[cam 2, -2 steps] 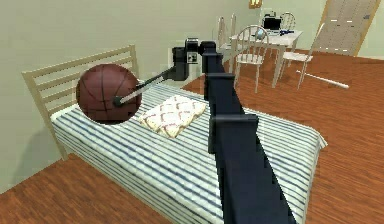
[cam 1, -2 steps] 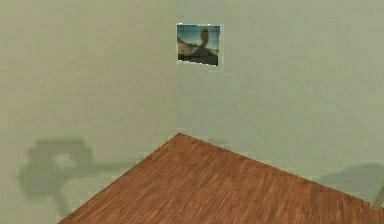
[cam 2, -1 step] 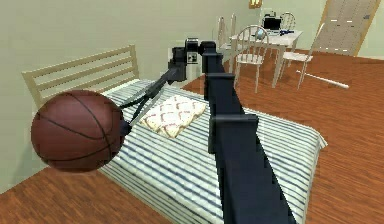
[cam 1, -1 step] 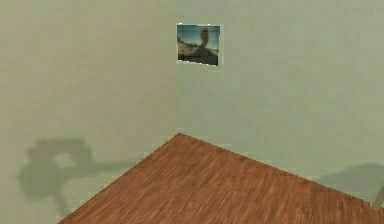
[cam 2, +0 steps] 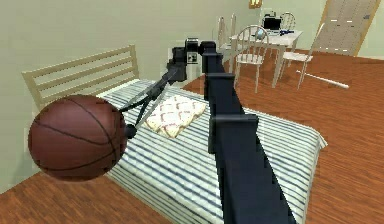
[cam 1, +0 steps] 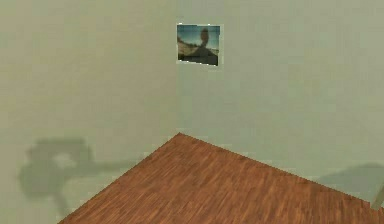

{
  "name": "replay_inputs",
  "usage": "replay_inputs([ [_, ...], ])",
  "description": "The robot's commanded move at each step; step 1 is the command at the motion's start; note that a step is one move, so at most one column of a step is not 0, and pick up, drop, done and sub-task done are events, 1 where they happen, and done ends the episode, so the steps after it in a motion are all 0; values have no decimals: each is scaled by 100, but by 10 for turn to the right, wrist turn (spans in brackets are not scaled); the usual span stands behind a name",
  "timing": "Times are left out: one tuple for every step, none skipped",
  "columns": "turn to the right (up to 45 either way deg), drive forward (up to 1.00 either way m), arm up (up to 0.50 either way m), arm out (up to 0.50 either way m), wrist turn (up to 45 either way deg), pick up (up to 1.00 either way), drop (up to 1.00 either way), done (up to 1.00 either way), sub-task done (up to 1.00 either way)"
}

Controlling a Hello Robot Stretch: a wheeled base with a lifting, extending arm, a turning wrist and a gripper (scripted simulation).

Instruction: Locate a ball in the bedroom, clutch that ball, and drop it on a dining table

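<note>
A large brown basketball [cam 2: 78, 137] hangs at the arm side view's left, clear of the bed and the floor. My gripper [cam 2: 129, 128] holds it: two thin fingers run down from the dark gripper body [cam 2: 178, 68] to the ball's right side. The dark arm bar [cam 2: 235, 140] rises from the bottom edge across the bed. A white table [cam 2: 270, 40] with white chairs [cam 2: 250, 58] around it stands at the far end of the room.
Under the arm lies a bed [cam 2: 285, 140] with a striped cover, a slatted wooden headboard [cam 2: 80, 72] and a patterned pillow [cam 2: 175, 115]. A pale door [cam 2: 347, 25] is at the back right. The forward view faces a wall corner with a picture [cam 1: 198, 44] above the wooden floor [cam 1: 220, 190].
</note>
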Motion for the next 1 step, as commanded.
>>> replay_inputs([
  [0, 0, 0, -48, 0, 0, 0, 0, 0],
])
